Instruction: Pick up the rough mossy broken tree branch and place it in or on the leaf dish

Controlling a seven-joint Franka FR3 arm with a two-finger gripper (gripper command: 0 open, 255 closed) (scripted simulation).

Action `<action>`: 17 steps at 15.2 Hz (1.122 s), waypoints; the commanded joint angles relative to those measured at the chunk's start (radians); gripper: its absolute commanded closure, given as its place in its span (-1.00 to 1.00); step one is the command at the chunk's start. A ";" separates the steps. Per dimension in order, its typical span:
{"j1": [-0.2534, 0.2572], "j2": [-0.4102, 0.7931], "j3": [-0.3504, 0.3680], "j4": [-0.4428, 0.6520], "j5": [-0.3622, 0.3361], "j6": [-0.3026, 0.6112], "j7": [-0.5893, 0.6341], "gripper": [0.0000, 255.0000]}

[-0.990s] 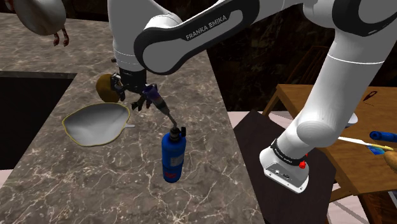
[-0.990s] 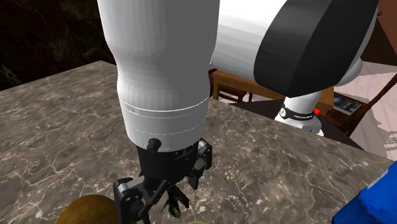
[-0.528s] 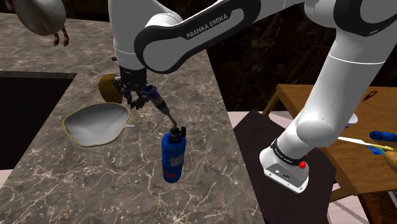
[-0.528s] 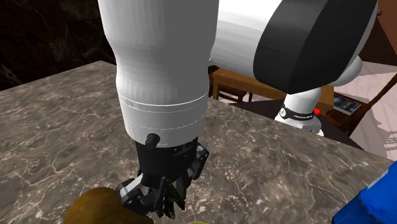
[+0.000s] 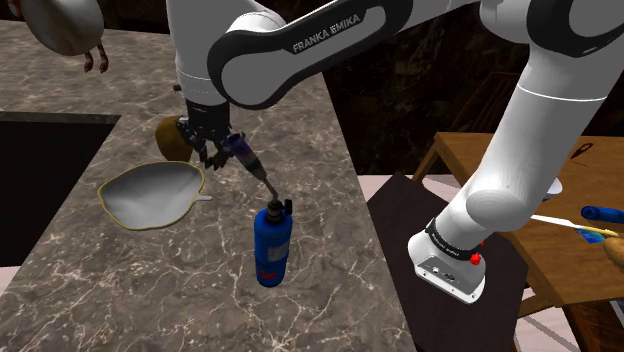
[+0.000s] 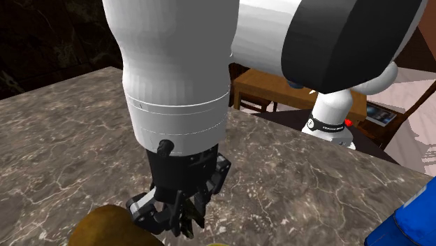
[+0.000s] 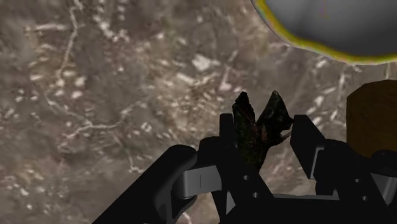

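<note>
A dark, mossy broken branch (image 7: 253, 132) stands between my black fingers, and my gripper (image 7: 264, 124) is shut on it just over the marble counter. In the shoulder view the gripper (image 5: 206, 148) hangs at the far edge of the leaf dish (image 5: 150, 194), a grey leaf-shaped plate with a yellow rim. That dish (image 7: 331, 28) lies a short way beyond the fingertips in the wrist view. In the second exterior view the gripper (image 6: 171, 215) points down under the white wrist.
A brown round object (image 5: 169, 138) sits right beside the gripper, close to one finger (image 7: 372, 118). A blue canister (image 5: 270, 246) with a nozzle stands on the counter toward the stand. A dark sink opening (image 5: 40, 170) lies at the shoulder view's left. A wooden table (image 5: 560, 190) stands beyond the counter.
The fingers went from spread wide to closed on the branch. Since then the hand has risen slightly, staying over the same spot.
</note>
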 commanded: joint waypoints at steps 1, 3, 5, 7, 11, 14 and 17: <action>-0.003 -0.011 0.004 0.013 0.011 -0.023 -0.007 1.00; -0.006 -0.022 0.007 0.028 0.020 -0.047 -0.013 1.00; -0.008 -0.032 0.009 0.045 0.028 -0.071 -0.018 1.00; -0.010 -0.040 0.011 0.062 0.036 -0.095 -0.023 1.00; -0.012 -0.056 0.015 0.100 0.049 -0.145 -0.032 1.00; -0.013 -0.064 0.017 0.131 0.057 -0.183 -0.036 1.00; -0.013 -0.071 0.019 0.165 0.062 -0.221 -0.040 1.00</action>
